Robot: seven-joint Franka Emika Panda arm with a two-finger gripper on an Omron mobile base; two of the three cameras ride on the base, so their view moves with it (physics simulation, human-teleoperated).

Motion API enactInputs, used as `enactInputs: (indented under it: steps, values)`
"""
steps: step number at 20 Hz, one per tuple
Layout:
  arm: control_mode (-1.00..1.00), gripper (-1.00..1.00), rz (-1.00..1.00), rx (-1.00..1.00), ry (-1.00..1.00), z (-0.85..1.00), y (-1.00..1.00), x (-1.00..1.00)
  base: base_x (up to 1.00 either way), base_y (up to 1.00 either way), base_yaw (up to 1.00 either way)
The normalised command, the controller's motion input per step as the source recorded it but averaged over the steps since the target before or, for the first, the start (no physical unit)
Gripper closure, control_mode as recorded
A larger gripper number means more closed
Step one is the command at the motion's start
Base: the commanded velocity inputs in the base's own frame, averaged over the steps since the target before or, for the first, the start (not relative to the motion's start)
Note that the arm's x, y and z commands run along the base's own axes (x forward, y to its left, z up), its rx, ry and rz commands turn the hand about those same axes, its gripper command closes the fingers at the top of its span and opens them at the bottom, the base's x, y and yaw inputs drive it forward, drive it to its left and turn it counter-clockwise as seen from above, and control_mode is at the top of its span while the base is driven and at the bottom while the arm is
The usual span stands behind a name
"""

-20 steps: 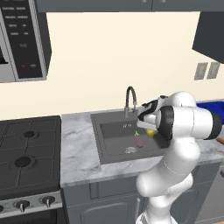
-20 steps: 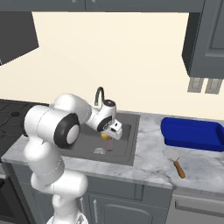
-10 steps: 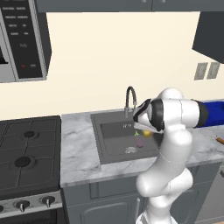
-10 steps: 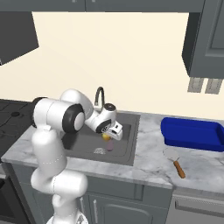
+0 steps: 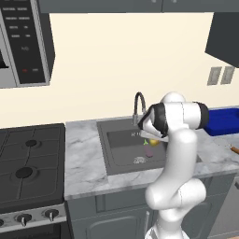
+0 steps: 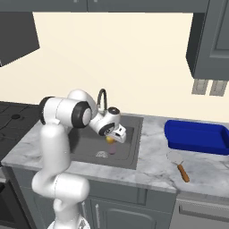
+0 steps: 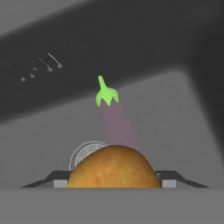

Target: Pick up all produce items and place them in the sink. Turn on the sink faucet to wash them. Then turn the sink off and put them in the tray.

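Arm rises from the base, elbow bent high, forearm reaching forward and down with the wrist pitched so the gripper (image 6: 117,135) points downward. In the hand view the gripper (image 7: 113,183) has its two dark fingertips (image 7: 173,177) set apart left and right, clamped on a round yellow fruit (image 7: 113,168) that sits between them. In the left base view the gripper (image 5: 151,139) hangs just below the white wrist, fruit at its tip.

Marble counter (image 6: 152,167) bears blue tray (image 6: 197,136) and spatula (image 6: 179,164).
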Motion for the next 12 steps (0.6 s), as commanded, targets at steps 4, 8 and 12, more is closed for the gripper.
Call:
enactInputs:
  steps: [4,8,12]
  values:
    - [-1.0,1.0,-0.03,0.0,0.0,-0.23,0.0,0.33,0.0,0.0,0.0]
    - [-1.0,1.0,-0.06,0.0,0.0,-0.21,0.0,0.19,0.0,0.0,0.0]
    - [-1.0,1.0,-0.09,0.0,0.0,-0.13,-0.03,0.0,0.0,0.0,0.0]
